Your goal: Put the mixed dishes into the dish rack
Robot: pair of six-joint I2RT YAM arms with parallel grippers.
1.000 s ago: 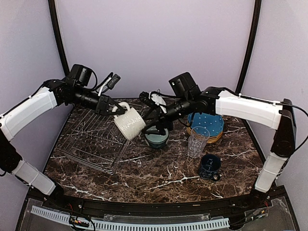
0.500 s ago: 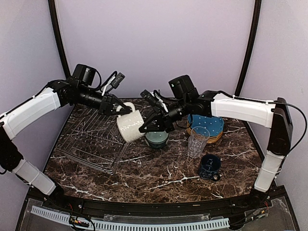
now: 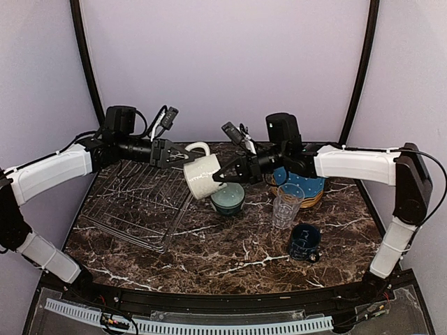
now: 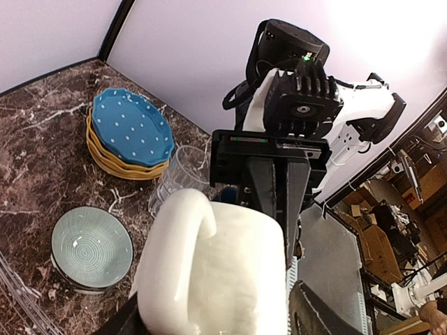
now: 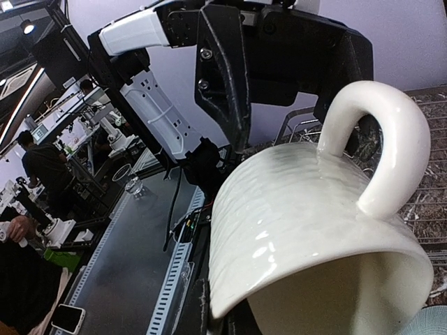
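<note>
Cream mug [image 3: 202,176] hangs tilted in mid-air, over the gap between dish rack [image 3: 133,202] and pale-teal bowl [image 3: 228,201]; right fingers [image 3: 225,173] clamped on it, left fingers [image 3: 174,151] spread apart; left wrist: mug fills the foreground; right wrist: handle up, left fingers parted behind it.

A robotics lab: the marble surface [image 3: 230,258] stands inside a lilac backdrop [image 3: 223,63]. Beyond the surface, the wrist views show other arm rigs [image 5: 105,129] on benches, a person [image 5: 28,150] and stacked cardboard boxes [image 4: 412,183].
</note>
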